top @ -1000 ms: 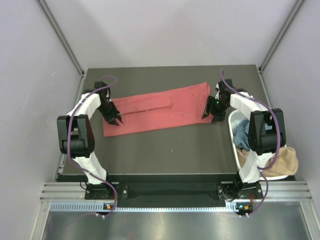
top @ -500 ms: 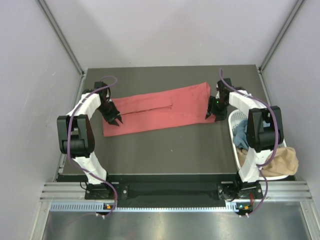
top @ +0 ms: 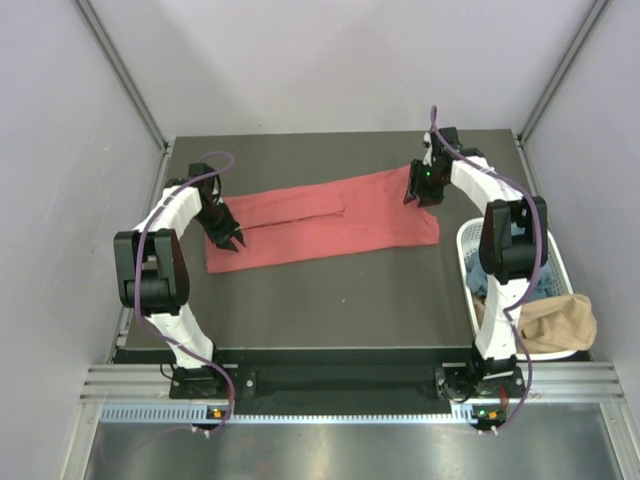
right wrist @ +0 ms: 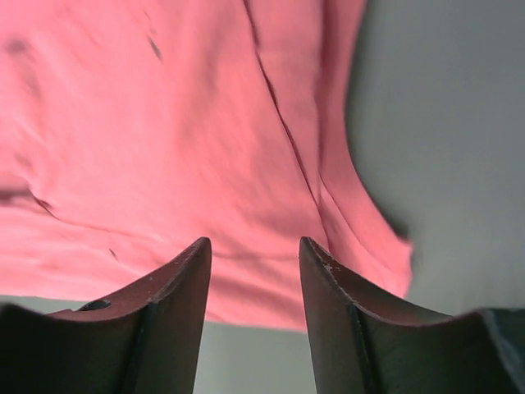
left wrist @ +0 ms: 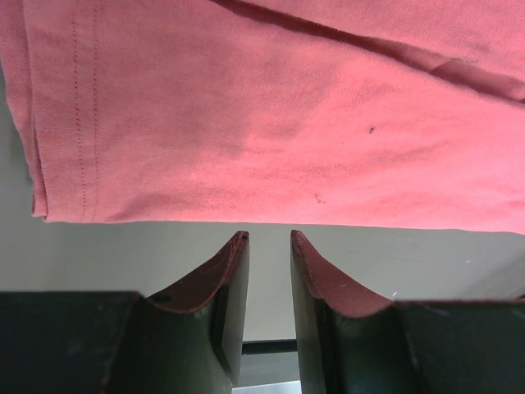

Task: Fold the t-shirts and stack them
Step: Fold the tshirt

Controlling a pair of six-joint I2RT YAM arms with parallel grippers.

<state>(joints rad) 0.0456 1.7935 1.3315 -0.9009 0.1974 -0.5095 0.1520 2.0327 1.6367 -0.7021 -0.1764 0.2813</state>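
A coral-red t-shirt (top: 320, 222) lies folded into a long band across the table, running from near left to far right. It fills the top of the left wrist view (left wrist: 246, 107) and most of the right wrist view (right wrist: 164, 148). My left gripper (top: 232, 243) hovers at the band's near-left edge. Its jaws (left wrist: 269, 236) stand narrowly apart with bare table between them. My right gripper (top: 418, 193) is over the shirt's far-right end, open and empty (right wrist: 254, 242). A blue t-shirt (top: 483, 285) and a tan t-shirt (top: 555, 322) lie in the basket.
A white slotted basket (top: 468, 240) stands at the table's right edge, next to the right arm, with the tan cloth hanging over its near side. Grey walls close in the table (top: 330, 300) on three sides.
My right gripper has moved away from the shirt's near-right corner to its far-right end, so that corner now shows. The left arm and the shirt have not moved.
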